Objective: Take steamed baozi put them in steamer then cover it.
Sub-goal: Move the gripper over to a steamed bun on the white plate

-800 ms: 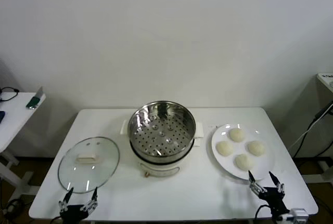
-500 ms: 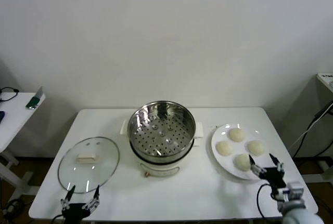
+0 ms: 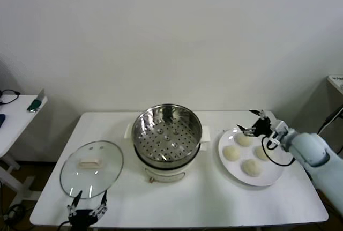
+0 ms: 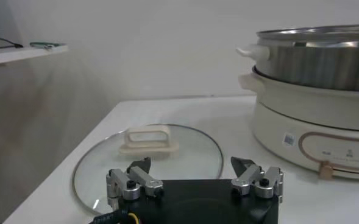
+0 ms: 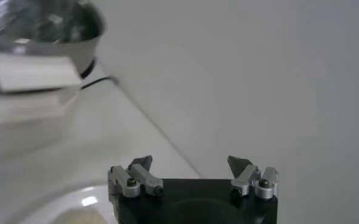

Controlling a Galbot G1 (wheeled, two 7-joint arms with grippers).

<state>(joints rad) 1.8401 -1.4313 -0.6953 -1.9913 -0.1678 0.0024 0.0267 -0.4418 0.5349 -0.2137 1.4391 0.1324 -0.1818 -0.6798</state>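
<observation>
Four cream-white baozi lie on a white plate at the right: one at the back, one left, one right, one in front. My right gripper is open and empty, above the plate's back edge by the back baozi. The steamer stands open at the table's middle, its perforated tray empty; it also shows in the left wrist view and the right wrist view. The glass cover lies flat at the left. My left gripper is open at the front edge, just before the cover.
The white table ends close in front of the left gripper. A side table with small items stands at the far left. A wall rises right behind the table.
My right arm has swung from the table's front right corner up and back over the plate to its far edge. The left gripper has stayed near the front edge.
</observation>
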